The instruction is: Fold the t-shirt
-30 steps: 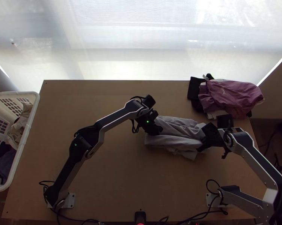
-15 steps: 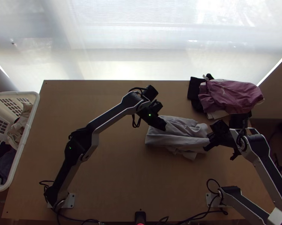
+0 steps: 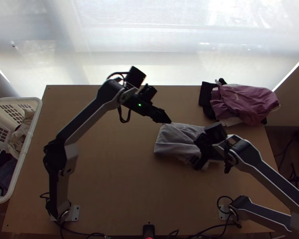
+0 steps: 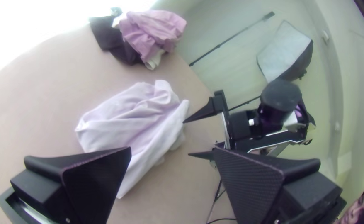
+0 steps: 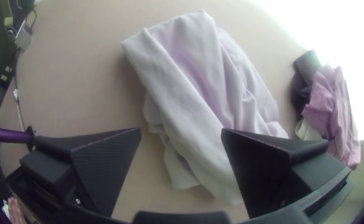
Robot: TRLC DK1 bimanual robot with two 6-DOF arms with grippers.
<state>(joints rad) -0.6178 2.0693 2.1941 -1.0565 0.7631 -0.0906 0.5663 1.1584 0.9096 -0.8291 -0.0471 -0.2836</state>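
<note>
My left gripper (image 3: 168, 120) is at the far left corner of the light grey t-shirt (image 3: 175, 140) in the top view. Over the shirt's right part is my right gripper (image 3: 196, 153). In the left wrist view my left gripper (image 4: 171, 151) stands open, the bunched shirt (image 4: 128, 114) lying beyond its fingers. My right gripper (image 5: 181, 132), in the right wrist view, is also open, with nothing held between its fingers. The shirt (image 5: 190, 79) lies in a rough, wrinkled bundle, with long folds along it.
A pile with a pink garment (image 3: 249, 101) and dark cloth (image 3: 207, 95) lies at the table's far right corner. At the left stands a white basket (image 3: 30, 129) holding clothes. Bare tabletop (image 3: 121, 175) stretches in front of the left arm.
The left arm has drawn back up and to the left, off the shirt. My right gripper moved right, then back left over the shirt. The shirt has hardly shifted.
</note>
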